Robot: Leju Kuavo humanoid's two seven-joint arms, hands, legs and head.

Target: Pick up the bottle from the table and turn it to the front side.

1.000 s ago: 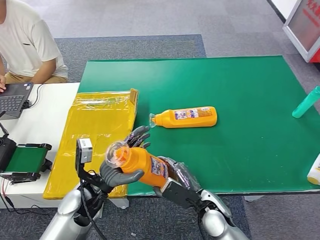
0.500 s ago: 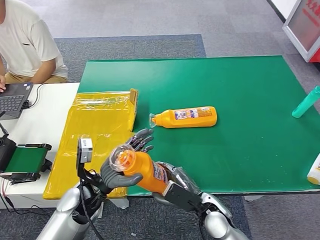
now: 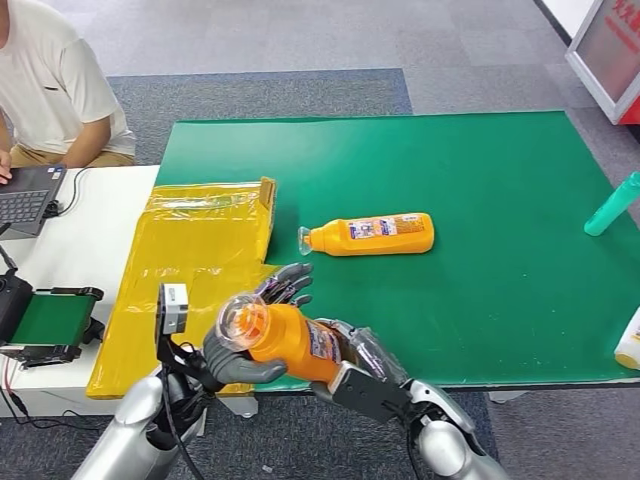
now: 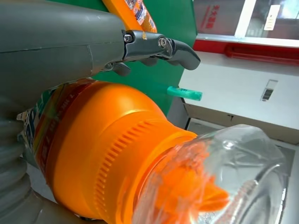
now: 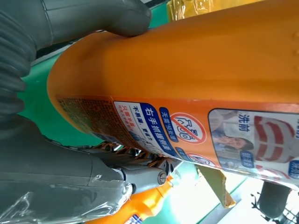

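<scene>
From the head view, the orange bottle (image 3: pixel 290 338) is off the tabletop (image 3: pixel 490 300), held over its near left edge between both hands: the left hand (image 3: pixel 245 350) cups the neck end, with a thumb underneath, and the right hand (image 3: pixel 355 355) clasps the base. A second orange bottle (image 3: pixel 373 234) lies on its side farther in, beside yellow plastic sheeting (image 3: pixel 189 260).

In the left wrist view, the bottle (image 4: pixel 105 154) shows a smooth, stiff plastic shoulder, fine ribbing at the neck and a clear domed cap (image 4: pixel 225 182) that looks thin and easily knocked.

In the right wrist view, the glossy label (image 5: pixel 197 135) wraps the flat body (image 5: pixel 211 60), with the thumb (image 5: pixel 95 16) pressed to it. I'd judge it light but slippery; the broad body is the safest place to hold it, not the cap.
</scene>
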